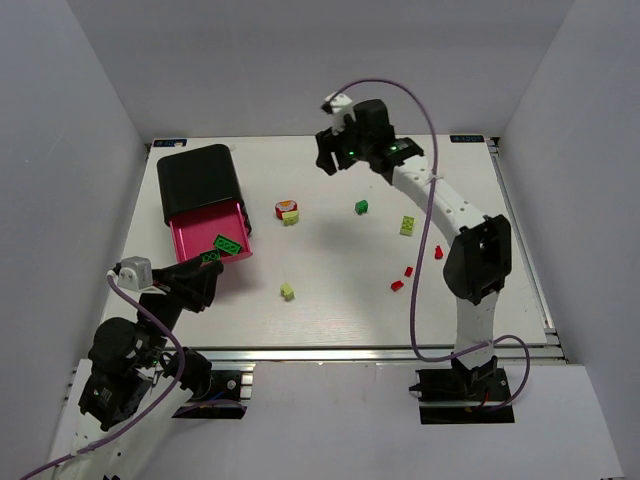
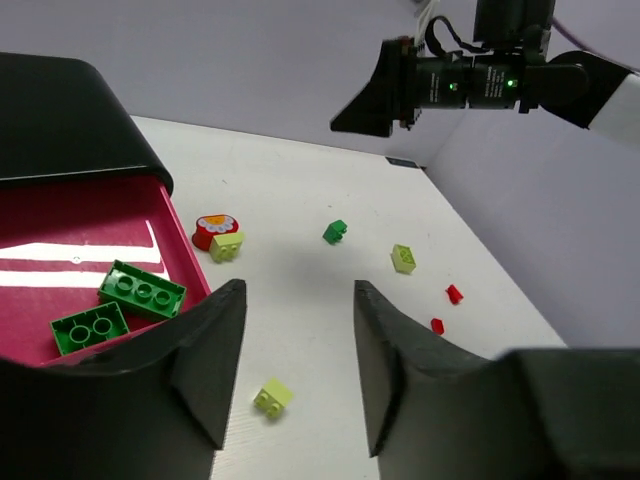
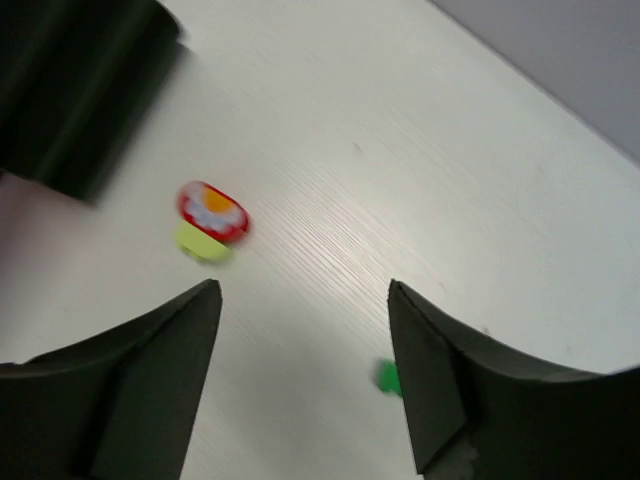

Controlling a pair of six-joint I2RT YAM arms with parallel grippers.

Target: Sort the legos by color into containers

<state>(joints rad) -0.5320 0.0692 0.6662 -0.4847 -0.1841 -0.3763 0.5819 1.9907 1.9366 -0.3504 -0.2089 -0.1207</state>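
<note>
The pink drawer (image 1: 200,228) stands pulled out of the black housing (image 1: 198,176), and two dark green legos (image 1: 228,244) lie in it. The left wrist view shows the same green legos (image 2: 142,289) in the drawer (image 2: 60,250). My left gripper (image 1: 208,278) hovers by the drawer's front right corner, open and empty (image 2: 297,300), with a lime lego (image 2: 272,397) on the table off to its right. My right gripper (image 1: 330,157) hangs high over the far middle, open and empty (image 3: 303,290). A small green lego (image 3: 388,377) lies below its right finger.
Loose on the table are a red round piece (image 1: 287,207) touching a lime brick (image 1: 290,218), a green brick (image 1: 361,207), a lime brick (image 1: 408,225), a lime brick (image 1: 287,291) and three red bits (image 1: 438,252), (image 1: 408,271), (image 1: 397,285).
</note>
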